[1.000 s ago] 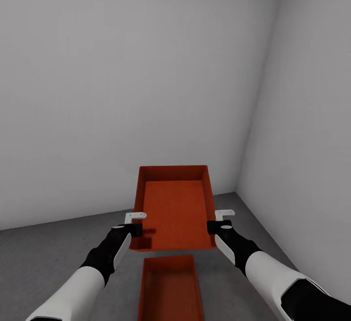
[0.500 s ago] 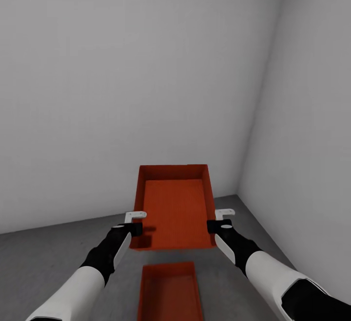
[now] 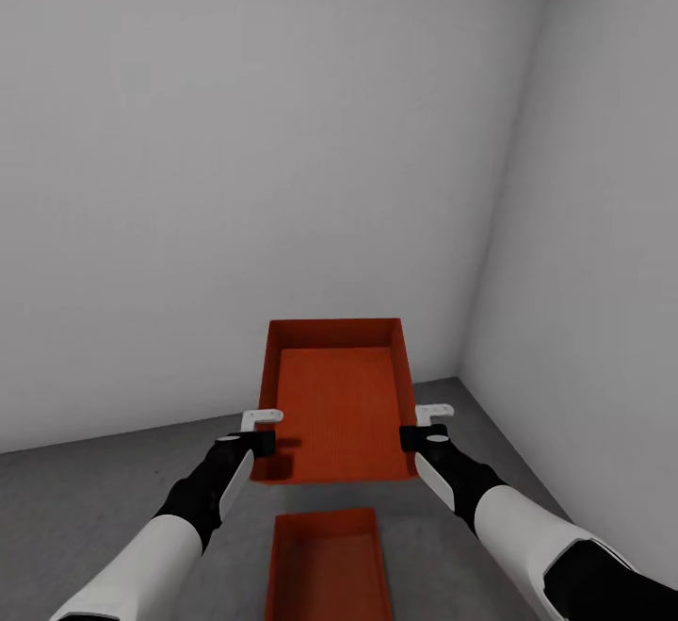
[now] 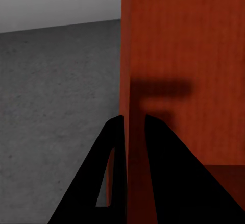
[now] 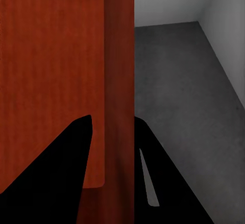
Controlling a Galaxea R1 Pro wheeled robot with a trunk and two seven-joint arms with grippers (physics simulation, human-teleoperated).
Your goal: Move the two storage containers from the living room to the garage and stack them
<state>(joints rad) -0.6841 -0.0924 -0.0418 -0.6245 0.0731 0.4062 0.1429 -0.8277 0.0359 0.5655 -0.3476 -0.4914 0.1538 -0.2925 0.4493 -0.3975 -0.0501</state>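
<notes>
Left wrist view: container wall (image 4: 133,81) between fingers (image 4: 116,147).

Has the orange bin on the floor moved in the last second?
No. The lower container slid down the head view, but so did the floor-wall corner, so the camera shifted. The held container stays between both grippers.

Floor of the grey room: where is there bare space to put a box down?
The dark grey concrete floor is bare between the left arm and the white back wall, and beside the right wall. It is crowded in the middle: one orange-red open bin lies there, below the held orange-red bin.
</notes>
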